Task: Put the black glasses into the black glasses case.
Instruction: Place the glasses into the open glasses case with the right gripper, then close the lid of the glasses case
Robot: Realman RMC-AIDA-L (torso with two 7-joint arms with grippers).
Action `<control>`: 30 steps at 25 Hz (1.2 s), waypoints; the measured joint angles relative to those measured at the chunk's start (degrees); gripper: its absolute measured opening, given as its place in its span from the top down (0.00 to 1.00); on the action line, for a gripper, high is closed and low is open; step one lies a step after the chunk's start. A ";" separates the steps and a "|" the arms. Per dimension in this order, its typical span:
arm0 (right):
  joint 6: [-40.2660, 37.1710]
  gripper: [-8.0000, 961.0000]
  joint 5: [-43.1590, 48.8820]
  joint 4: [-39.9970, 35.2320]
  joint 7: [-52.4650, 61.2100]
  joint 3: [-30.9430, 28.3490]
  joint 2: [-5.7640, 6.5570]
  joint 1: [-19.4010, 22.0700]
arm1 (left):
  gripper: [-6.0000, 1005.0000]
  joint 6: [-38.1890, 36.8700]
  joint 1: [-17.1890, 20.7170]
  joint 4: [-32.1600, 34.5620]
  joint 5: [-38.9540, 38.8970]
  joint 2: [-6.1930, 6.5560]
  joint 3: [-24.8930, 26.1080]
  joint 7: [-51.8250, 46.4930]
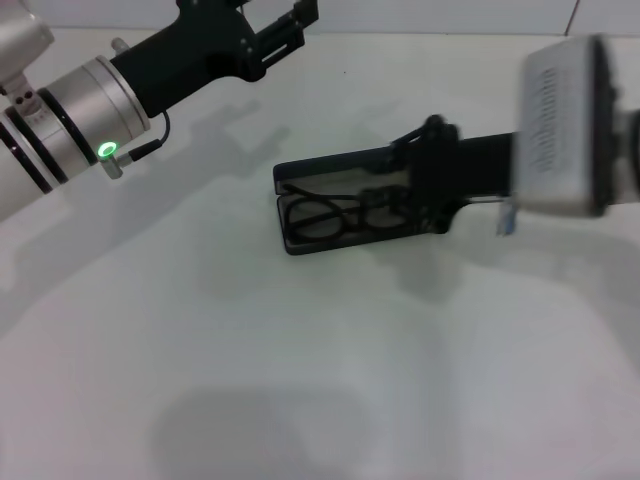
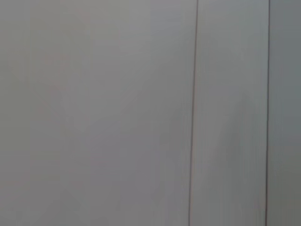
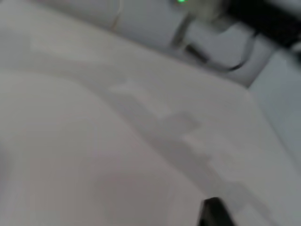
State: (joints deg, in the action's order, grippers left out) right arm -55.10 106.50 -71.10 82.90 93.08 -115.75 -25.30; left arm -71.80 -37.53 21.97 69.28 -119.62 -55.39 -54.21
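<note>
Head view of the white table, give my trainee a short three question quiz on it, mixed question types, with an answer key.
1. True or false: the thin black wire-frame glasses lie inside the open flat black glasses case.
2. Which gripper is at the case: A) left gripper B) right gripper?
3. Fill in: the case's lid is ____ (open/shut).

Key: 1 true; 2 B, the left gripper is raised near the table's far edge; 3 open.

right end effector over black glasses case, table open
</note>
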 joint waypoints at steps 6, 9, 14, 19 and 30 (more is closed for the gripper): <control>-19.73 0.70 -9.02 7.12 -5.89 -18.34 0.19 2.83 | 0.37 3.61 -1.66 0.94 6.56 0.19 -0.22 -5.33; -28.58 0.69 -10.02 15.17 -8.46 -29.67 0.32 2.88 | 0.37 7.85 -4.56 1.23 13.15 0.28 -1.93 -10.62; -31.62 0.66 -10.74 26.34 -13.40 -43.19 0.28 2.81 | 0.37 14.96 -8.65 2.53 24.14 0.24 -5.75 -21.53; -31.40 0.64 -10.79 30.93 -16.56 -45.17 0.19 2.93 | 0.37 16.71 -10.16 2.72 27.43 -0.02 -8.46 -24.26; -31.94 0.20 -10.59 31.66 -17.93 -44.82 0.22 3.04 | 0.37 19.64 -9.36 4.11 27.40 -0.13 -22.49 -25.53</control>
State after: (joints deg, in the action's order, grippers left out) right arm -87.04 95.91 -39.44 64.97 48.26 -115.52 -22.26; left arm -52.16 -46.89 26.08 96.68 -119.75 -77.88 -79.74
